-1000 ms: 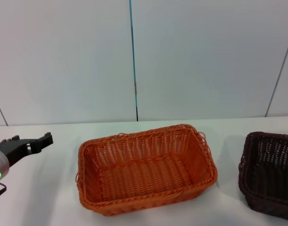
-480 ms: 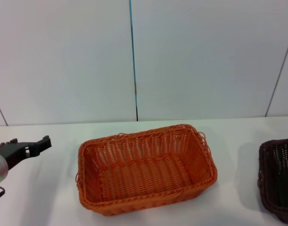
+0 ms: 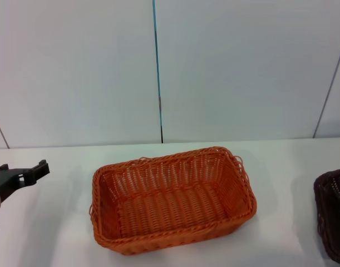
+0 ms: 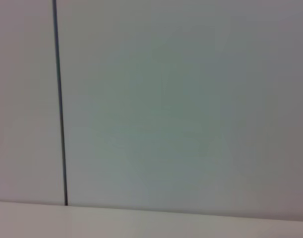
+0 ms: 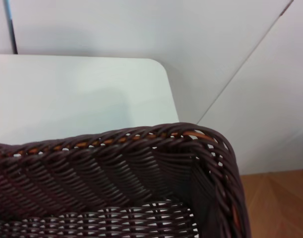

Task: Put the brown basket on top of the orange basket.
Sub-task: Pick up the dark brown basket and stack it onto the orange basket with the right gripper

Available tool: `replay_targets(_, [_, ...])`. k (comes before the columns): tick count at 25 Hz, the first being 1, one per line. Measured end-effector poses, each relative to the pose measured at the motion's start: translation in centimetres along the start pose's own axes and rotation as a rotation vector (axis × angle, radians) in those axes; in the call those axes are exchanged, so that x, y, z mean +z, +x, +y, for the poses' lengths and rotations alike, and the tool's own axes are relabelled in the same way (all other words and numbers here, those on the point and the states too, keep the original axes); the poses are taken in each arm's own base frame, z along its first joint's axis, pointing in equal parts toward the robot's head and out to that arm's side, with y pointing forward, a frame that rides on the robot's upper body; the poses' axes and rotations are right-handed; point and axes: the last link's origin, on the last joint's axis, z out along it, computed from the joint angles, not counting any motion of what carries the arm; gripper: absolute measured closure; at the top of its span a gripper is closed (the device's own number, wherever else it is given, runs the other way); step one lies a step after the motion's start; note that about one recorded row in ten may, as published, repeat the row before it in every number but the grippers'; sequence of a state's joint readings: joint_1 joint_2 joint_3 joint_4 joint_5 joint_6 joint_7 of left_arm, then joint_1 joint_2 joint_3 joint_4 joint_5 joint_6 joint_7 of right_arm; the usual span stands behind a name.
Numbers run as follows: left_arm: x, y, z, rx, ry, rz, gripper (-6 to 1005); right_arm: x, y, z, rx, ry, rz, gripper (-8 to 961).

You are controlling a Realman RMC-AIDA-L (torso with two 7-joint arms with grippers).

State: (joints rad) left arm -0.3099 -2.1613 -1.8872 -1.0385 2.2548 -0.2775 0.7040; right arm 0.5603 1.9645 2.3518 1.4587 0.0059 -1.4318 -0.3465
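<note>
The left tool (image 3: 16, 173) is seen at the left edge of the head view, poised above the desk (image 3: 175, 149) with its dark fingers pointing toward the middle of the scene; whether those fingers are parted or closed cannot be told, and nothing is seen held in them. Its wrist view is filled only by the wall and a strip of desk edge, so this arm is judged to be kept out of the working area. To the right of that tool, well apart from it, the orange basket (image 3: 171, 199) is set upright and empty on the desk, its open mouth presented as the landing place. The right tool is not seen in any view, so its state cannot be stated. From the right wrist view the braided rim and one inner corner of the brown basket (image 5: 116, 183) are seen very close, which suggests that arm is positioned right at the basket's edge, though a grasp cannot be confirmed. In the head view the brown basket is found at the far right edge, well apart from the orange basket, so the stacking is judged not yet done.
</note>
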Motion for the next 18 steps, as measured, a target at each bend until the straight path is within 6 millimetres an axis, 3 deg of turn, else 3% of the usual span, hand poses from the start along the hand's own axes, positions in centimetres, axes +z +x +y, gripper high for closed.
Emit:
replay_targets(9, [-0.1,-0.3,-0.4,-0.018,0.013,-0.001,64,-2.8,1.4,1.2,0.104,0.029,-0.017,784])
replay_targets(18, [-0.1,-1.3,-0.8,-0.028,0.023,-0.027,64,-5.0,-0.4,1.7,0.202,0.054,-0.126,784])
